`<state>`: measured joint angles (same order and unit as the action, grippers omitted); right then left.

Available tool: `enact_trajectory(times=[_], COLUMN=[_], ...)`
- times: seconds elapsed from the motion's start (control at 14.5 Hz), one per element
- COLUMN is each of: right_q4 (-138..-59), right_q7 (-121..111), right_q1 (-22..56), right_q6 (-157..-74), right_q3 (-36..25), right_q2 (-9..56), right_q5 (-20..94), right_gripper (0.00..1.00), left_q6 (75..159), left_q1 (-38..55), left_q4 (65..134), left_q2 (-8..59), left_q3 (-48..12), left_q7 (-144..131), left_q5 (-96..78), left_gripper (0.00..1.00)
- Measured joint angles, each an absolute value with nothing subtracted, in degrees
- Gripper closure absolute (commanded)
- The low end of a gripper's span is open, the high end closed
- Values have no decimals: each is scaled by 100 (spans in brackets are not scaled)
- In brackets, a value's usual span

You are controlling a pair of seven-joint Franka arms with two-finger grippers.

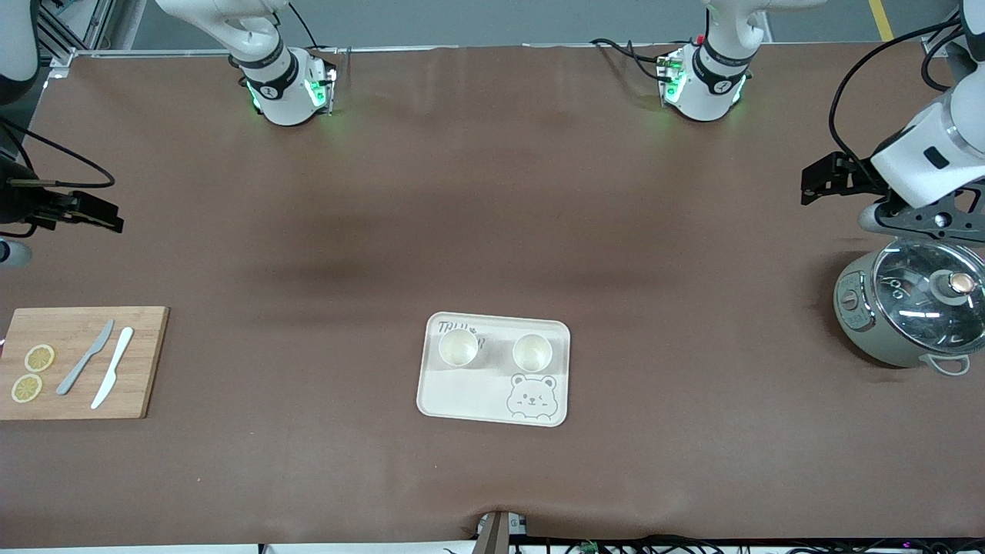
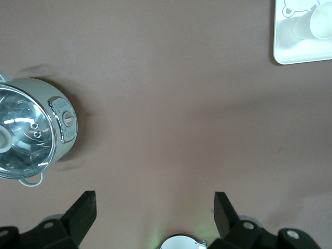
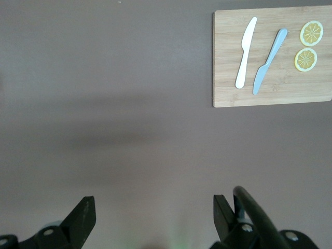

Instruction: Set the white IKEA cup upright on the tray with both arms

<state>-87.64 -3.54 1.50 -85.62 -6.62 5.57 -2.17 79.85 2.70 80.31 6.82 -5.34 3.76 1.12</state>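
Note:
The cream tray (image 1: 469, 402) with a bear face lies mid-table, toward the front camera. Two white cups stand upright on it side by side, one (image 1: 459, 346) toward the right arm's end and one (image 1: 532, 352) toward the left arm's end. A corner of the tray (image 2: 290, 52) and one cup (image 2: 317, 23) show in the left wrist view. My left gripper (image 1: 817, 178) hangs open and empty over the table's left-arm end, beside the cooker; its wrist view shows the jaws (image 2: 154, 206) wide apart. My right gripper (image 1: 98, 215) hangs open and empty over the right-arm end (image 3: 154, 207).
A grey-green cooker with a glass lid (image 1: 908, 306) (image 2: 31, 136) stands at the left arm's end. A wooden cutting board (image 1: 142, 362) (image 3: 223, 88) at the right arm's end carries a grey knife (image 1: 85, 357), a white knife (image 1: 112, 368) and two lemon slices (image 1: 38, 358).

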Motion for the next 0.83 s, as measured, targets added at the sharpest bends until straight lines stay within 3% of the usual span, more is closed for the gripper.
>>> enact_trajectory(times=[0.83], right_q4=[-8938], right_q7=[-452], right_q1=[-149], right_q6=[-8632], right_q3=[-630], right_q2=[475], right_q5=[354], right_gripper=[0], left_q6=[8302], left_q1=[215], left_q4=[7993], left_q2=[665], left_q3=[-516], left_q7=[335], left_q5=[112], left_gripper=[0])
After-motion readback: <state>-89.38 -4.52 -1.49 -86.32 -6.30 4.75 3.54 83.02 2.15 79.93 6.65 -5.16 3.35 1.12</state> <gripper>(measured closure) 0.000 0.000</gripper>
